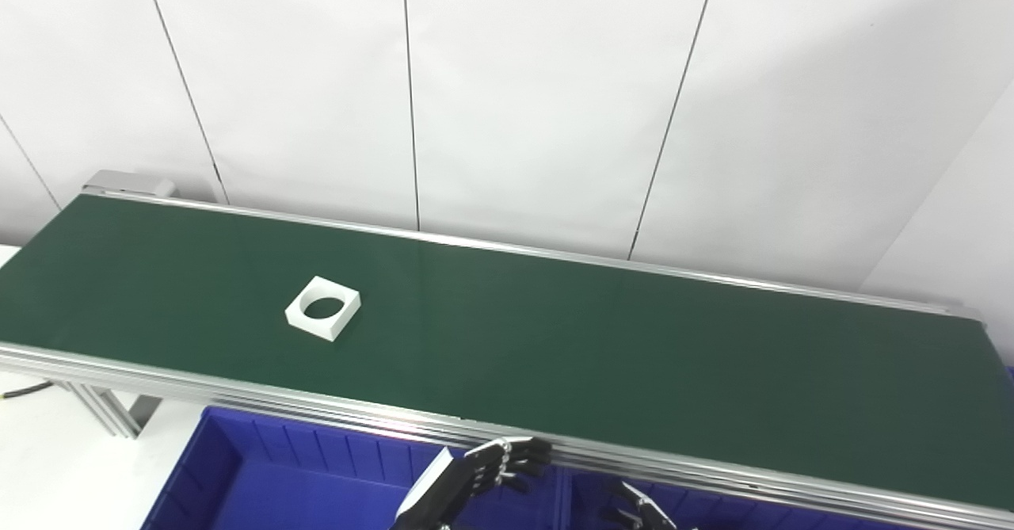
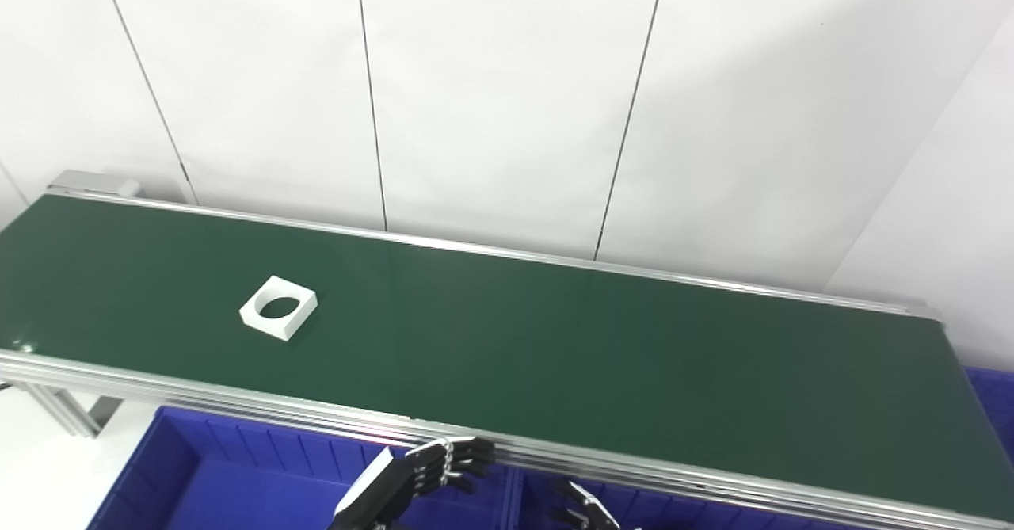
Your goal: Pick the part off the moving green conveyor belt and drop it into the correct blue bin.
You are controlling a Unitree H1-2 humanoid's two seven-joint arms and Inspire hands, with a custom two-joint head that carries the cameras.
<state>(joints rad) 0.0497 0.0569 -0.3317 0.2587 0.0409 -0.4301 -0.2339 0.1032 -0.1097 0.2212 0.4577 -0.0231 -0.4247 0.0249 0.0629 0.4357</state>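
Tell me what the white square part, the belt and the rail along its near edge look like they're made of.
White square part: probably plastic, matte and uniformly white, with crisp edges around its round hole. Green conveyor belt: likely rubber or PVC, smooth, with a faint sheen reflecting the wall. Near rail: looks like aluminium, silver and ridged with bright highlights.

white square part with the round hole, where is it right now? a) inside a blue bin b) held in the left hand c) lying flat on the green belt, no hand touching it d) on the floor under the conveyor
c: the white square part lies flat on the green conveyor belt, while the left hand and right hand sit low by the blue bins, well apart from it.
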